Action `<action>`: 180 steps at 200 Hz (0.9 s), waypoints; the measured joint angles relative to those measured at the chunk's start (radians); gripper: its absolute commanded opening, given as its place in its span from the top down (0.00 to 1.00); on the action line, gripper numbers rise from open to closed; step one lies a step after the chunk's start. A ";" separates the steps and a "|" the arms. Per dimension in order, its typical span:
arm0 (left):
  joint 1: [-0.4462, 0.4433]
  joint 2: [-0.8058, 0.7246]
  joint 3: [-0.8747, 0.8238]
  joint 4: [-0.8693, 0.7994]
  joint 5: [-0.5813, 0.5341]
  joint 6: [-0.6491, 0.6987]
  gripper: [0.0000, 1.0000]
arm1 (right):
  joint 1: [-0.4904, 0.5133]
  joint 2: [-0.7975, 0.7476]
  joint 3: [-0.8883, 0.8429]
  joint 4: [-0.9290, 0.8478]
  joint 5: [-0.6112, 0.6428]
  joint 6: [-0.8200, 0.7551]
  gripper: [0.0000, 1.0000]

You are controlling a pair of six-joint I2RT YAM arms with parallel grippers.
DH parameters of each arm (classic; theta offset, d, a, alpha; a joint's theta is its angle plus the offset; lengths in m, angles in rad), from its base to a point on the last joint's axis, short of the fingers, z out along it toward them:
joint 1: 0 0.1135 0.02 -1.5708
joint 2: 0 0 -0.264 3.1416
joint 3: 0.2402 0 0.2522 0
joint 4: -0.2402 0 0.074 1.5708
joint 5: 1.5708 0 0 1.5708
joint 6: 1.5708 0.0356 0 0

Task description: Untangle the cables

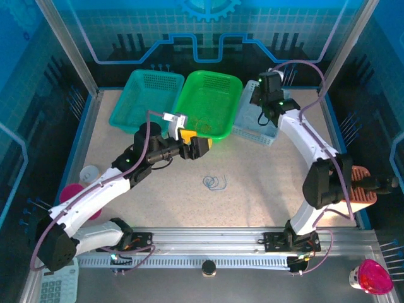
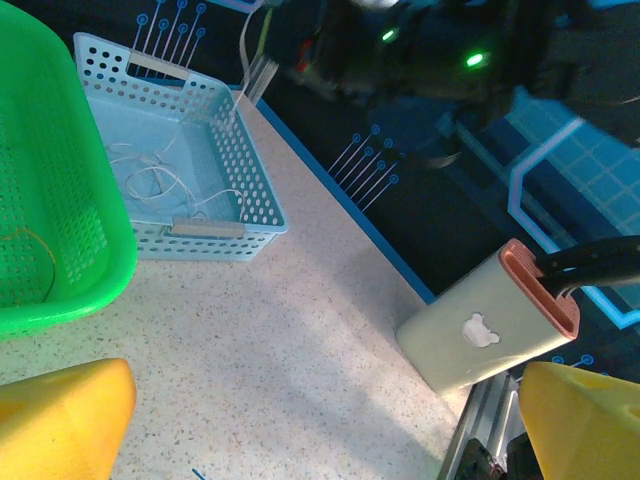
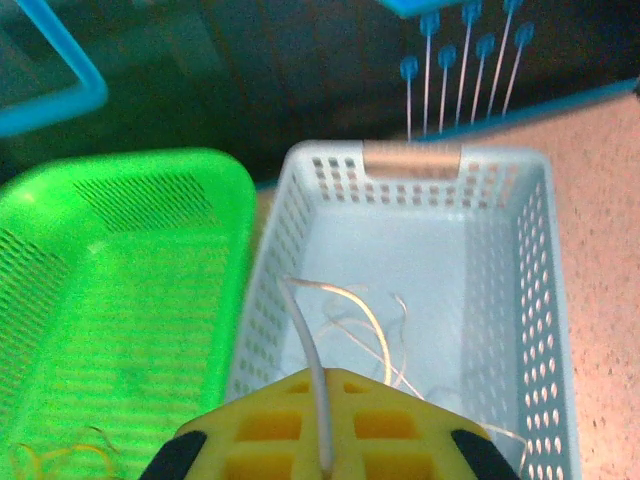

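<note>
- Three baskets line the table's (image 1: 265,183) far edge: teal basket (image 1: 146,98), green basket (image 1: 211,95), pale blue basket (image 1: 252,136).
- Yellowish cables (image 3: 60,455) lie in the green basket; white cables (image 2: 150,180) lie in the pale blue basket.
- Right gripper (image 3: 322,400) is clamped on a white cable (image 3: 305,340) above the pale blue basket.
- Blue cable (image 1: 214,182) lies mid-table, near the wide-open left gripper (image 1: 196,144), on its near-edge side.
</note>
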 measured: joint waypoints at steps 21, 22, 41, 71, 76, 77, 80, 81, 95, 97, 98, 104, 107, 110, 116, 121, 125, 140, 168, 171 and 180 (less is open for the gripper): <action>0.000 -0.008 0.000 -0.005 -0.009 0.000 0.01 | -0.012 0.056 0.000 -0.029 -0.025 0.004 0.47; 0.000 -0.008 0.000 -0.005 -0.010 0.000 0.01 | -0.013 0.059 0.000 -0.031 -0.027 0.006 0.46; 0.000 -0.009 0.000 -0.005 -0.018 0.000 0.01 | -0.030 0.080 0.006 -0.059 -0.065 -0.003 0.26; 0.000 -0.010 -0.002 -0.005 -0.043 -0.001 0.01 | -0.043 0.069 0.018 -0.068 -0.124 -0.022 0.21; 0.000 -0.010 -0.003 -0.005 -0.049 -0.001 0.01 | -0.043 0.063 0.018 -0.069 -0.135 -0.026 0.21; 0.000 -0.010 -0.004 -0.005 -0.051 -0.001 0.01 | -0.043 0.059 0.018 -0.069 -0.137 -0.026 0.21; 0.000 -0.011 -0.005 -0.005 -0.055 -0.001 0.01 | -0.043 0.055 0.018 -0.070 -0.146 -0.026 0.21; 0.000 -0.011 -0.005 -0.005 -0.056 -0.001 0.01 | -0.043 0.053 0.018 -0.070 -0.148 -0.026 0.21; 0.000 -0.012 -0.008 -0.008 -0.074 -0.001 0.01 | -0.043 0.014 0.011 -0.066 -0.181 -0.030 0.21; 0.000 -0.012 -0.009 -0.010 -0.076 -0.001 0.01 | -0.043 0.008 0.010 -0.066 -0.184 -0.030 0.21; 0.000 -0.012 -0.009 -0.010 -0.078 -0.001 0.01 | -0.043 0.001 0.007 -0.065 -0.187 -0.029 0.21; 0.000 -0.012 -0.009 -0.013 -0.088 -0.001 0.01 | -0.043 -0.026 -0.005 -0.060 -0.203 -0.030 0.21; 0.000 -0.012 -0.009 -0.014 -0.092 -0.001 0.01 | -0.043 -0.037 -0.011 -0.058 -0.208 -0.030 0.22; 0.000 -0.012 -0.009 -0.016 -0.097 -0.002 0.01 | -0.042 -0.054 -0.020 -0.055 -0.216 -0.030 0.22; 0.000 -0.012 -0.009 -0.019 -0.106 -0.004 0.01 | -0.040 -0.088 -0.039 -0.050 -0.232 -0.030 0.22; 0.000 -0.012 -0.009 -0.024 -0.116 -0.008 0.01 | -0.038 -0.120 -0.059 -0.044 -0.243 -0.030 0.22; 0.000 -0.012 -0.009 -0.028 -0.125 -0.013 0.01 | -0.035 -0.143 -0.073 -0.042 -0.251 -0.030 0.22; 0.000 -0.012 -0.011 -0.045 -0.157 -0.027 0.01 | -0.016 -0.238 -0.151 -0.014 -0.283 -0.030 0.23; 0.000 -0.014 -0.027 -0.082 -0.208 -0.056 0.01 | 0.072 -0.396 -0.333 0.003 -0.314 -0.029 0.26; 0.000 -0.014 -0.029 -0.087 -0.214 -0.059 0.01 | 0.083 -0.407 -0.351 0.000 -0.318 -0.030 0.26; 0.000 -0.014 -0.033 -0.107 -0.227 -0.072 0.01 | 0.122 -0.437 -0.406 0.000 -0.318 -0.030 0.28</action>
